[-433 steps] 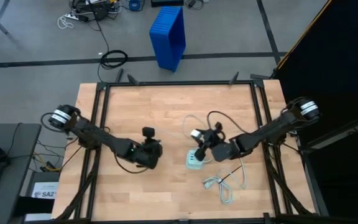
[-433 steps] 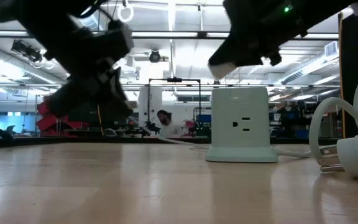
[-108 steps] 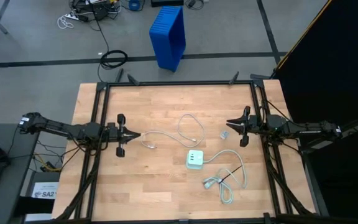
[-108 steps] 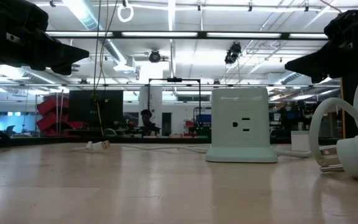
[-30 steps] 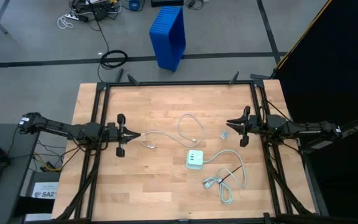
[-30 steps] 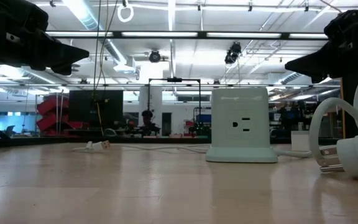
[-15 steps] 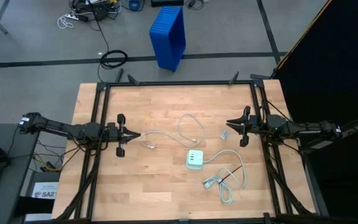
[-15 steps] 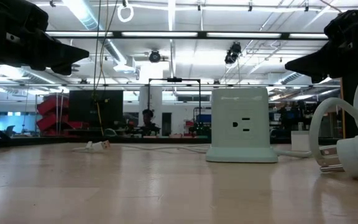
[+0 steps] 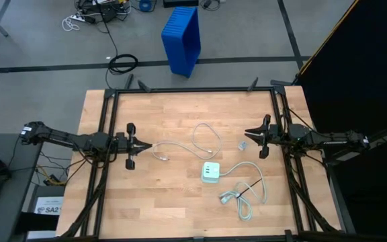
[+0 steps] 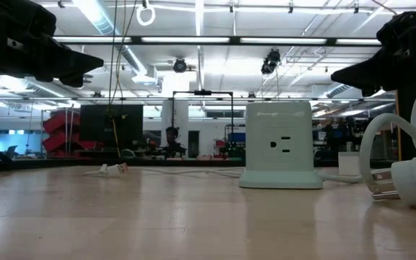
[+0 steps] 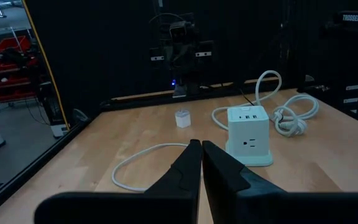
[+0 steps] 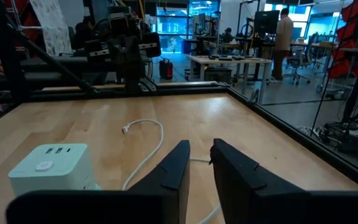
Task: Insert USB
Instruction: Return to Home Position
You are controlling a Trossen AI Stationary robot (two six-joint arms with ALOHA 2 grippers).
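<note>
The USB cable (image 9: 195, 140) lies slack on the wooden table, its small plug (image 9: 161, 156) toward the left and a loop in the middle. Its plug also shows in the right wrist view (image 12: 125, 129) and the low view (image 10: 113, 169). The pale green-white charger block (image 9: 211, 172) stands upright on its base, unplugged. My left gripper (image 9: 144, 146) hovers above the table's left part, shut, just left of the plug. My right gripper (image 9: 247, 134) hovers at the right with a narrow gap between its fingers (image 12: 201, 152). Neither touches anything.
A thick bundled white cord (image 9: 242, 195) with a grey plug lies near the charger block toward the near right. A small white cube (image 9: 242, 146) sits by the cable's right end. A black frame (image 9: 193, 89) rims the table. A blue bin (image 9: 182, 39) stands on the floor beyond.
</note>
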